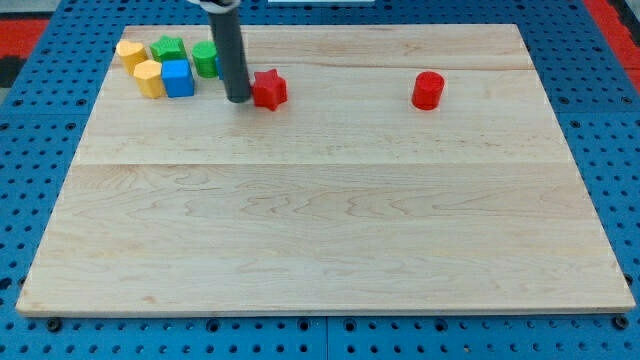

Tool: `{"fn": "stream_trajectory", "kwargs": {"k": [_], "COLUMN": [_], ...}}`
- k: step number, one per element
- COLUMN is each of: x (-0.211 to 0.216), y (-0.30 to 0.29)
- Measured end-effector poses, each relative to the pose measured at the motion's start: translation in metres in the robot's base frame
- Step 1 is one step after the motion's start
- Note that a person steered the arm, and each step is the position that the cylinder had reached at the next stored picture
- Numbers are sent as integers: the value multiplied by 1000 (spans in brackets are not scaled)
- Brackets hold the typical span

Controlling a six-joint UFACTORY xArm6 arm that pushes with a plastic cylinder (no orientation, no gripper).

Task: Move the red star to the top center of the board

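Observation:
The red star [269, 89] lies on the wooden board [320, 200] near the view's top, left of centre. My tip [238, 99] rests on the board right beside the star's left side, touching or nearly touching it. The rod rises from there to the view's top edge.
A red cylinder [427, 90] stands to the view's right of the star. At the view's top left sits a cluster: a yellow block [131, 53], a green star-like block [168, 48], a yellow hexagon [149, 78], a blue cube [178, 78] and a green block [205, 59] partly behind the rod.

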State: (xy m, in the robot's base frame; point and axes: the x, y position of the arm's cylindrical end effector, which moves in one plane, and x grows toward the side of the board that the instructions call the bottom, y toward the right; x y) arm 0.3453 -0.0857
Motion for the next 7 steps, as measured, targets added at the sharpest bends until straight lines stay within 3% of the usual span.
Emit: {"fn": "stream_trajectory", "kwargs": {"k": [2,3,4,5,6,7], "x": [-51,-26,-36,-73,-78,-43], "y": [47,61,97,97,125,156]}}
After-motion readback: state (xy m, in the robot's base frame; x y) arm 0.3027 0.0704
